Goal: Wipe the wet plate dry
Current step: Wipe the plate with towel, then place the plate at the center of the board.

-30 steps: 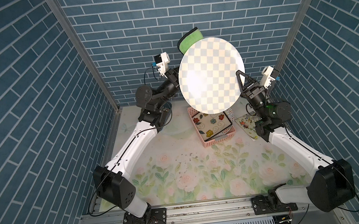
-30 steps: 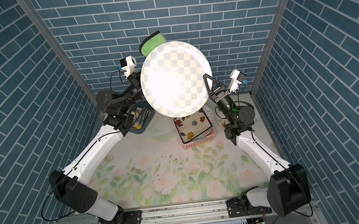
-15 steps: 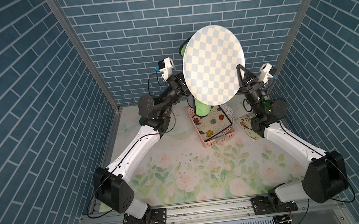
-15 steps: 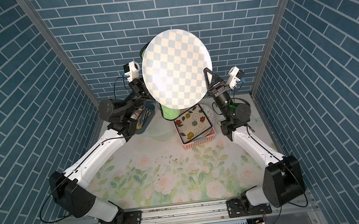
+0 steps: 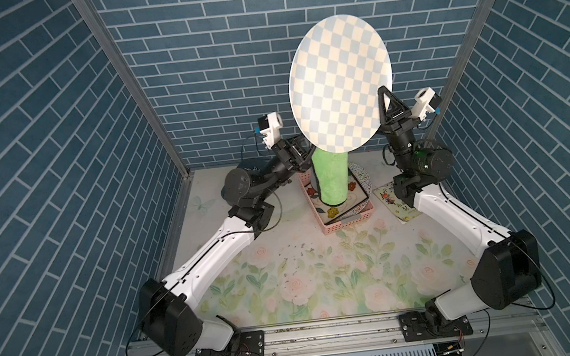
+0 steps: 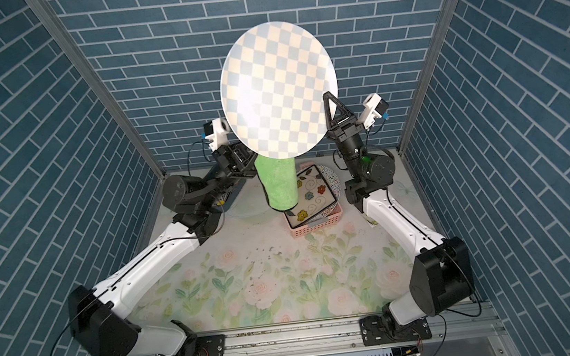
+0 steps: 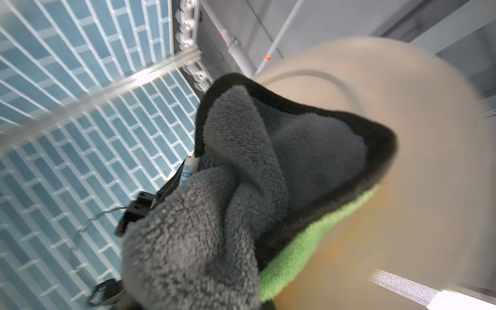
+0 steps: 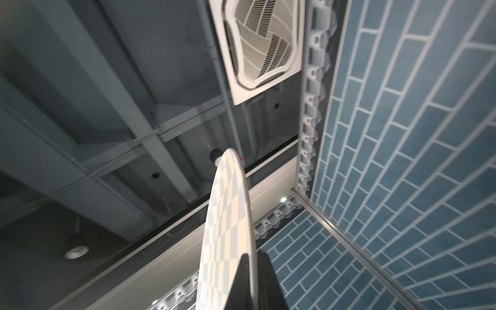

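A round plate (image 5: 340, 82) with a blue and cream checker pattern stands on edge high above the table, its patterned face showing in both top views (image 6: 278, 89). My right gripper (image 5: 383, 94) is shut on its lower right rim; the right wrist view shows the plate (image 8: 228, 228) edge-on between the black fingers (image 8: 241, 284). My left gripper (image 5: 304, 149) is shut on a green and grey cloth (image 5: 330, 177) that hangs below the plate's bottom edge. In the left wrist view the cloth (image 7: 228, 201) lies against the plate's plain back (image 7: 402, 188) and hides the fingertips.
A pink basket (image 5: 347, 221) with patterned dishes stands under the cloth at the back of the floral mat. A small printed plate (image 5: 392, 200) lies by the right arm. A dark tub (image 6: 231, 191) sits behind the left arm. Crumbs (image 5: 299, 257) dot mid-mat. Brick walls close in.
The left gripper has carried the cloth down from the plate's top edge, behind the plate, to below its bottom edge. The plate has turned slightly and risen a little.
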Robot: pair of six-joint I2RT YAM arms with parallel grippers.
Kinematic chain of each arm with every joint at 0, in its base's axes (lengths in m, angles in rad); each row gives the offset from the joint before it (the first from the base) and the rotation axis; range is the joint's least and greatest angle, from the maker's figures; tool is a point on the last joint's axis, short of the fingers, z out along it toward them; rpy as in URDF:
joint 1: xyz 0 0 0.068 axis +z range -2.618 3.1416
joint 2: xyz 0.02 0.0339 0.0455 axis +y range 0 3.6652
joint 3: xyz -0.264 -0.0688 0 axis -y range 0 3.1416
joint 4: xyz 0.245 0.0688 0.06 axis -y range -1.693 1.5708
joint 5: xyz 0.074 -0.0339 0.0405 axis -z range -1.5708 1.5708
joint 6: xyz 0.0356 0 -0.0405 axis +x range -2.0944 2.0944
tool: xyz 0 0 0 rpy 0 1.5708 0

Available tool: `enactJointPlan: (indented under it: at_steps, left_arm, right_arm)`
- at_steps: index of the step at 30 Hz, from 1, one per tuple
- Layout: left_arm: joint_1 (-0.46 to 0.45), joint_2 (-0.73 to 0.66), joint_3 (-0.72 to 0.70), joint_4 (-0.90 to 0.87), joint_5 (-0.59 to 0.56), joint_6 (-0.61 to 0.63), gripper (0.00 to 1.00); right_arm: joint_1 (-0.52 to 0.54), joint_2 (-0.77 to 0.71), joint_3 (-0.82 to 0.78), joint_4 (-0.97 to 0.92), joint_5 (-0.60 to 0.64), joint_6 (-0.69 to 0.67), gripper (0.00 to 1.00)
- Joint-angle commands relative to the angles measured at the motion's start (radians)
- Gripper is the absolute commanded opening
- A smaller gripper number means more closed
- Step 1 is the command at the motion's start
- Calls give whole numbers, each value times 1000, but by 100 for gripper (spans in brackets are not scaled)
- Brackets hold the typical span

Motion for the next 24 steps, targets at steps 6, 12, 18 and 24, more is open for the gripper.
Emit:
enactJointPlan:
  at_steps: [6, 12, 18, 24]
  left_arm:
    - [157, -249, 252, -1202, -514, 943, 0]
    - [160, -239, 236, -1267, -635, 1024, 0]
    - [160, -223, 188, -1246, -646, 1004, 0]
    - [160, -215, 132, -1225, -618, 982, 0]
  right_arm:
    - [42, -161, -238, -493, -14, -377, 0]
    - [229, -42, -309, -549, -8, -461, 0]
    - [390, 153, -252, -569, 32, -539, 0]
    - [469, 348, -158, -667, 21, -609, 0]
